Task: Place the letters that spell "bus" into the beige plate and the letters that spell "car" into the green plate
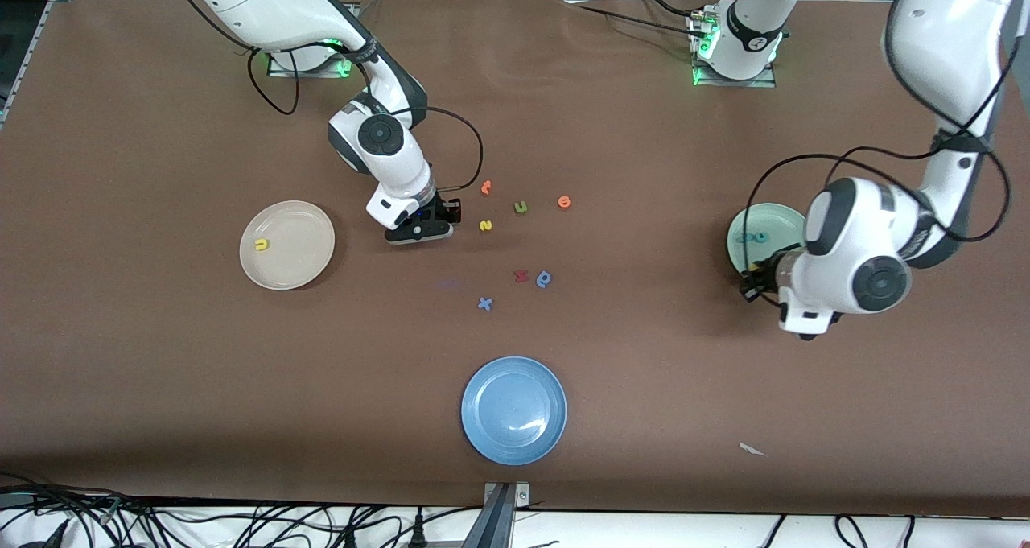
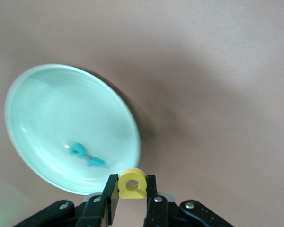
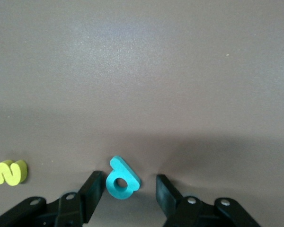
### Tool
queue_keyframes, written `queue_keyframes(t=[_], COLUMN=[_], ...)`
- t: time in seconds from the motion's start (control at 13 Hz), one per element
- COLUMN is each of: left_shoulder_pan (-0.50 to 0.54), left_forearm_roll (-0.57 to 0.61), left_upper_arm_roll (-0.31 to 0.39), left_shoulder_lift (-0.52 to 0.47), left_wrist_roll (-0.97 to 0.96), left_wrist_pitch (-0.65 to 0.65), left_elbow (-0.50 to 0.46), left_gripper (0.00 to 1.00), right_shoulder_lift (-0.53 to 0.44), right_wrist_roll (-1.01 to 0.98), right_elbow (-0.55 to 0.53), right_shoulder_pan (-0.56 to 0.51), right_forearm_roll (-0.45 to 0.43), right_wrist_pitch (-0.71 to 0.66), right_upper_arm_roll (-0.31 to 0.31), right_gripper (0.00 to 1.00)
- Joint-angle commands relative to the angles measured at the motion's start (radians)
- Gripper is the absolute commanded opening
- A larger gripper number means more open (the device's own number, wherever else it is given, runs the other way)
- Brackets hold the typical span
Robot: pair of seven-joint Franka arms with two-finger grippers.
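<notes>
The beige plate [image 1: 310, 260] lies toward the right arm's end with a yellow "u" [image 1: 261, 245] in it. My right gripper [image 1: 451, 210] is down at the table, open, with the teal "b" [image 3: 122, 179] lying flat between its fingers [image 3: 95, 185], closer to one finger. The yellow "s" [image 1: 485, 225] [image 3: 9, 171] lies beside it. The green plate [image 1: 776, 216] [image 2: 47, 109] holds two teal letters [image 2: 86, 156]. My left gripper [image 1: 752, 278] [image 2: 132, 185] hangs by that plate's rim, shut on the yellow "a" [image 2: 132, 182].
Mid-table lie two orange letters [image 1: 486, 187] [image 1: 564, 202], an olive "u" [image 1: 521, 207], a red letter [image 1: 521, 275], a blue "q" [image 1: 544, 278] and a blue "x" [image 1: 484, 303]. A blue plate [image 1: 514, 409] sits nearer the camera. A white scrap [image 1: 752, 449] lies toward the left arm's end.
</notes>
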Motion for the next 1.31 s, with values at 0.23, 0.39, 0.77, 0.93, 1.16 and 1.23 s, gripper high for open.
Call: queue_keyframes(t=[0.23,0.39,0.77,0.93,1.16,1.23], left_shoulder_pan=[0.152,0.180,0.192,0.189,0.189,0.189], left_forearm_roll=[-0.005,0.000,0.000,-0.003,-0.014,-0.014], left_upper_arm_roll=[-0.012,-0.012,-0.012,-0.015,-0.092,-0.121], left_shoulder_lift=[-0.119,-0.115,-0.107,-0.153,-0.184,-0.184], left_wrist_roll=[0.320,0.371,0.373,0.371,0.370,0.373], left_wrist_pitch=[0.015,0.069,0.148,0.121,-0.040,-0.083], left_elbow=[-0.218,-0.269,-0.306,-0.291,-0.139,-0.069], left_gripper=[0.11,0.14,0.84,1.00,1.00,1.00], right_shoulder_lift=[0.026,0.024,0.012,-0.035,-0.098,-0.121], right_wrist_roll=[0.014,0.012,0.001,-0.011,-0.109,-0.161], right_elbow=[0.016,0.016,0.015,0.015,0.007,0.001], right_shoulder_pan=[0.014,0.014,0.014,0.009,-0.047,-0.080], right_forearm_roll=[-0.029,-0.030,-0.041,-0.045,-0.048,-0.050], right_wrist_pitch=[0.010,0.010,0.003,-0.056,-0.145,-0.171], right_upper_arm_roll=[-0.020,-0.020,-0.022,-0.028,-0.028,-0.026], right_gripper=[0.38,0.30,0.15,0.15,0.15,0.15])
